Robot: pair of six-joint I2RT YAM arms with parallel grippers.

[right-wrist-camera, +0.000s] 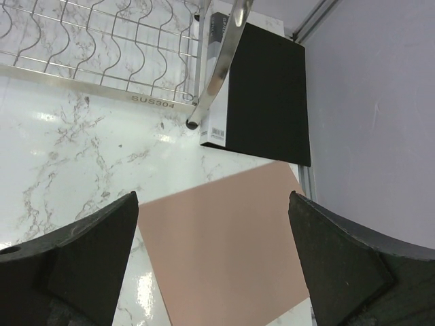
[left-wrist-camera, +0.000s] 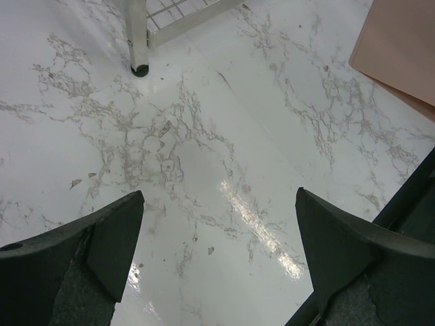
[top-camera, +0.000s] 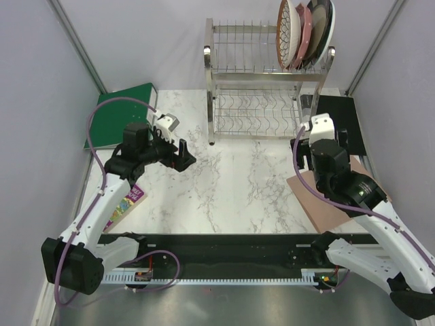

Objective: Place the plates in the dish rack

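Note:
The dish rack [top-camera: 268, 81] stands at the back of the marble table. Several plates stand on edge in the right end of its upper tier: a brown-and-white petal plate [top-camera: 288, 34], a pink one [top-camera: 303, 39], a dark one [top-camera: 318, 28] and a white-rimmed one [top-camera: 331, 46]. My left gripper [top-camera: 185, 155] hovers open over bare marble, left of the rack's front left foot [left-wrist-camera: 139, 41], and holds nothing [left-wrist-camera: 219, 197]. My right gripper [top-camera: 319, 139] is open and empty by the rack's front right corner [right-wrist-camera: 212, 197]. The lower shelf [right-wrist-camera: 102, 47] holds nothing where it shows.
A green folder [top-camera: 122, 112] lies at the back left. A colourful booklet [top-camera: 129, 200] sits under the left arm. A pinkish-brown board [right-wrist-camera: 224, 251] and a black folder [right-wrist-camera: 268, 88] lie at the right.

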